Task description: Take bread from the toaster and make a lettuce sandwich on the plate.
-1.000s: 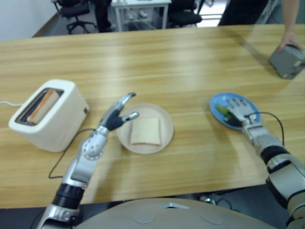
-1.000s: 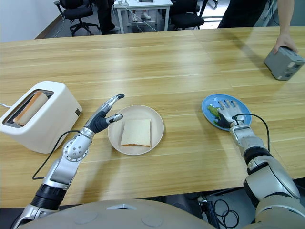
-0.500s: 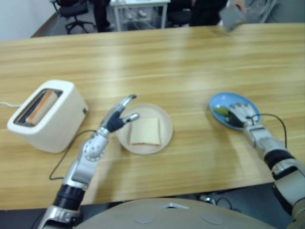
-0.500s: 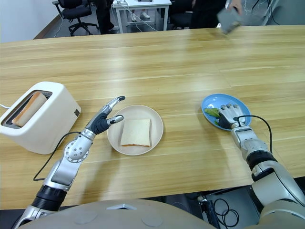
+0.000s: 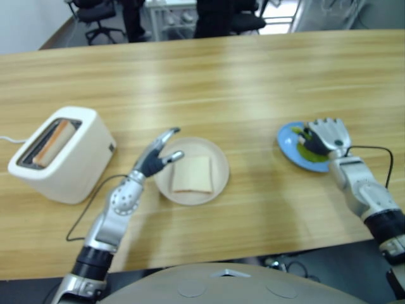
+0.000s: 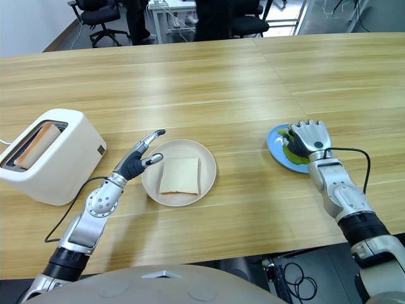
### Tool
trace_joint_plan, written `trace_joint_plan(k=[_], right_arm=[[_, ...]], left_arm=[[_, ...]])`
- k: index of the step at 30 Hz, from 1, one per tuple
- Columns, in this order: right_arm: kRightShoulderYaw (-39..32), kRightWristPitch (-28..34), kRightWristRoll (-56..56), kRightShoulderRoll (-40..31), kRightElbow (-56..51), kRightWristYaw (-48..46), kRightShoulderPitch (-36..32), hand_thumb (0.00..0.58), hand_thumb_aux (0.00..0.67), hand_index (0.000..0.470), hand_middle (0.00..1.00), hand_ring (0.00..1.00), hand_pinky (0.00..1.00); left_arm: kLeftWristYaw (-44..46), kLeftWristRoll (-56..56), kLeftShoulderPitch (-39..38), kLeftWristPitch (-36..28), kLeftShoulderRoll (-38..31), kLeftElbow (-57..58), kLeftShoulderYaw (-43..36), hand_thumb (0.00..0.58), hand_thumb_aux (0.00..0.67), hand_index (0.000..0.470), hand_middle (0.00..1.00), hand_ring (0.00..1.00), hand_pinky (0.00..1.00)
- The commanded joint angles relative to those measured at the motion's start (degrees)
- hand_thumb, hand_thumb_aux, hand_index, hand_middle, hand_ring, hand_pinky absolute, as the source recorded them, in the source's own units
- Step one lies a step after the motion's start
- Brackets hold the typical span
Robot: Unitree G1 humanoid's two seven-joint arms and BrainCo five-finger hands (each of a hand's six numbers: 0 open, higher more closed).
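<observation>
Long wooden worktop (image 6: 209, 82), seen from above.

White toaster (image 6: 63, 164) stands at the robot's left, well apart from the rest. One bread slice, the toaster slice (image 6: 31, 145), sits upright in its slot with the top edge showing. A white cord (image 6: 3, 139) leaves the toaster's far left side.

Beige plate (image 6: 150, 185) lies near the middle of the worktop, to the right of the toaster. A second piece of bread, the plate slice (image 6: 180, 175), lies flat on it, roughly centred, with nothing on top.

Left hand (image 6: 134, 162) is at the beige plate's left rim, palm turned inward. Its fingers (image 6: 152, 135) are stretched out and spread, holding nothing. The fingertips reach over the rim, short of the plate slice.

Blue plate (image 6: 274, 150) sits at the robot's right, well apart from the beige plate.

Right hand (image 6: 311, 136) is over the blue plate's right half, back of the hand facing up. Its fingers are curled down and closed around the green lettuce (image 6: 294, 154). The leaf shows at the hand's left and lower edge, over the blue plate. Cannot tell whether the leaf still touches the plate surface.
</observation>
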State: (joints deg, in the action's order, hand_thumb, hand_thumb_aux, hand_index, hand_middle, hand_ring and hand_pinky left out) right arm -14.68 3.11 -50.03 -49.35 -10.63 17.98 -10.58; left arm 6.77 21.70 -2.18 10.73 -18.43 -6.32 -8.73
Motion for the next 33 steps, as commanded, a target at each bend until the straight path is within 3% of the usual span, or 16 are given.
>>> trace_joint_plan(k=[1,10,19,33], right_arm=[[0.0,1.3,-1.2,3.6,8.5,-3.8,0.8,0.580,0.670,0.460,1.00,1.00,1.00],[-8.6,1.0,-7.3,19.4,15.1,-9.7,-4.4,0.580,0.670,0.460,1.00,1.00,1.00],[-18.2,-0.8,-10.3,32.6,8.3,-10.2,-6.3,0.580,0.670,0.460,1.00,1.00,1.00],[-24.0,-3.2,-10.4,37.9,-0.9,-7.8,-5.2,0.580,0.670,0.460,1.00,1.00,1.00]], left_arm=[[0.1,-3.7,0.6,-1.3,0.3,1.6,3.0,0.000,0.000,0.000,0.00,0.00,0.00],[-0.7,-8.4,2.3,-2.1,0.8,2.9,7.3,0.000,0.000,0.000,0.00,0.00,0.00],[-3.0,-10.7,3.7,-2.7,2.2,3.5,10.7,0.000,0.000,0.000,0.00,0.00,0.00],[-3.3,-9.8,3.1,-2.5,3.3,4.1,9.4,0.000,0.000,0.000,0.00,0.00,0.00]])
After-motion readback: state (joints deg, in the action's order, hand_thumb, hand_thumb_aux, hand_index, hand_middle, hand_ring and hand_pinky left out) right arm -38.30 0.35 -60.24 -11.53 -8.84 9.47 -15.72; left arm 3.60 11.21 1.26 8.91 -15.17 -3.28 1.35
